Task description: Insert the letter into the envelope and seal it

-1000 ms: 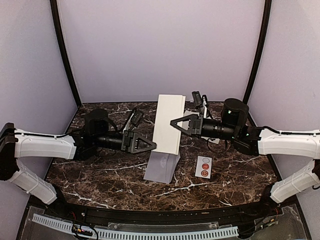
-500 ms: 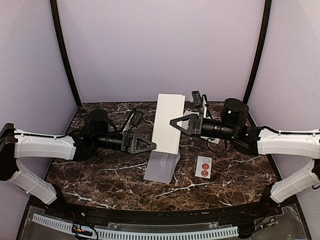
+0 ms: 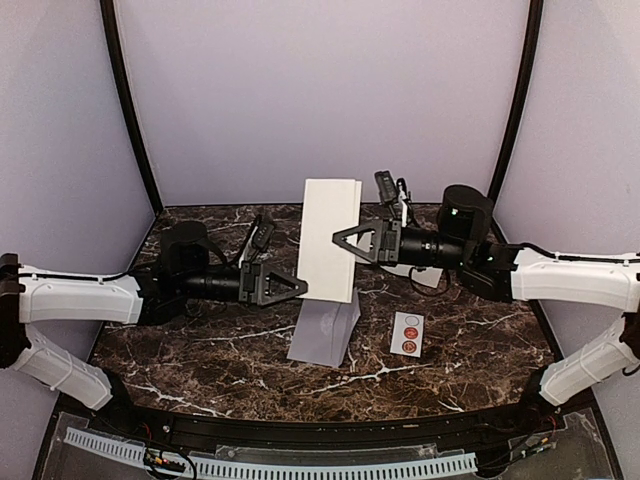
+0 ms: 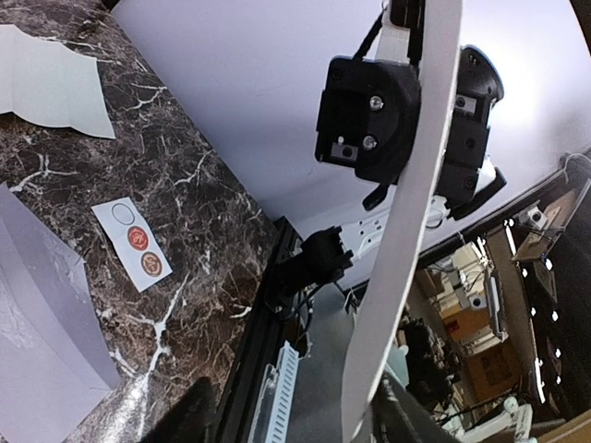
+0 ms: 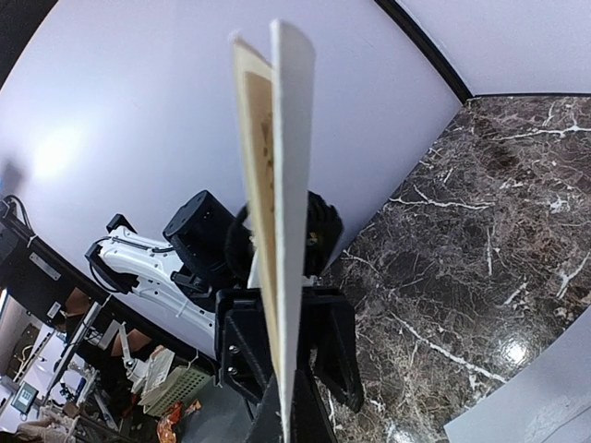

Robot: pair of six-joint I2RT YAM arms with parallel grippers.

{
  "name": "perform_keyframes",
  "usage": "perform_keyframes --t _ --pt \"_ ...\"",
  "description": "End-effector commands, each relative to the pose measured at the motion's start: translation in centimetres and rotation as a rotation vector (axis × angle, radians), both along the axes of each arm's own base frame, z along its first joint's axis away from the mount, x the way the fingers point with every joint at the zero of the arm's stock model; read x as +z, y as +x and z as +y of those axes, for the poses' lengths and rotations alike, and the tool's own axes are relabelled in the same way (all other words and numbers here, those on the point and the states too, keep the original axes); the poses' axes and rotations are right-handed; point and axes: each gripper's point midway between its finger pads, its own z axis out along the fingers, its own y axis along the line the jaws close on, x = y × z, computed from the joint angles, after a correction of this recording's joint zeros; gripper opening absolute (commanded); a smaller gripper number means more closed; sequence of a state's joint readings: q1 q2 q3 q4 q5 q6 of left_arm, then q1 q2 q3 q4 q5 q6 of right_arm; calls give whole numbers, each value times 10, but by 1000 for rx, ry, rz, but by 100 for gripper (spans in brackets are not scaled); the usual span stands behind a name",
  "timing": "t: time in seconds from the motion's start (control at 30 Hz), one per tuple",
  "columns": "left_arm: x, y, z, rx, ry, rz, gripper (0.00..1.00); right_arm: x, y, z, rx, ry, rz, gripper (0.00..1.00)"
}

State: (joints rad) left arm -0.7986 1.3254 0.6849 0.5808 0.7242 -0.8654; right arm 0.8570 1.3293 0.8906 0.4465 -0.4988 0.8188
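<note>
Nearest the arm bases, at the middle of the dark marble counter (image 3: 200,350), we log the flat grey-lavender paper envelope (image 3: 323,338). It lies flat with its faint emblem facing up and its long side running away from the arms. In the top view its far end is hidden behind the paper held above it.

Near its right side but apart from it lies the small white sticker strip with round seals (image 3: 407,333), two red and one pale.

Farther back, the white folded paper letter (image 3: 330,240) hangs upright in the air over the far end of the envelope, leaning a little. It is not inside the envelope. We cannot tell whether its bottom edge touches the envelope.

The left fingers (image 3: 293,289) come in from the left at the letter's lower left corner. In the left wrist view they stand spread apart with the letter's lower end running down between them, unpinched.

The right fingers (image 3: 338,241) come in from the right and are clamped on the letter's right long edge at about mid-height. In the right wrist view the letter is edge-on, two layers with a tan inner face.

Behind everything stands the plain lavender back wall (image 3: 320,90).
</note>
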Motion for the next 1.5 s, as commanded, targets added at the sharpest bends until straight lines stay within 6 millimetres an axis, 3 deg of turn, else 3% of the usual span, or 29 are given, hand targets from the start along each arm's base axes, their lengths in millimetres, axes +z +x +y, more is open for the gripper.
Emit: perform_keyframes --t 0.0,0.07,0.23,0.37,0.5,0.6,0.7,0.93,1.03,1.17,1.33,1.47 --pt "14 11 11 82 34 -78 67 -6 1 -2 -3 -22 -9 0" --pt "12 22 18 125 75 -85 77 -16 0 -4 -13 -38 17 0" --pt "10 41 26 159 86 -70 83 -39 -7 -5 -42 -113 67 0" --pt "22 33 17 76 12 -89 85 -57 -18 0 -32 -163 108 0" --pt "34 24 10 -10 -49 -111 83 -57 -28 4 -19 -141 121 0" --pt "33 20 6 -52 -51 -108 74 -54 -35 7 -3 -117 122 0" --pt "32 18 5 -72 -56 -105 58 -51 -38 10 16 -100 122 0" --pt "31 16 5 -63 -72 -96 40 -43 -45 20 78 -76 111 0" --pt "31 15 4 -66 -82 -91 20 -44 -47 25 98 -77 118 0" --pt "29 13 3 -65 -91 -85 1 -46 -48 30 108 -73 125 5" --pt "34 14 5 -39 -121 -91 0 -45 -53 34 122 -38 137 17" --pt "38 14 6 -33 -150 -90 0 -45 -54 37 128 -22 142 17"
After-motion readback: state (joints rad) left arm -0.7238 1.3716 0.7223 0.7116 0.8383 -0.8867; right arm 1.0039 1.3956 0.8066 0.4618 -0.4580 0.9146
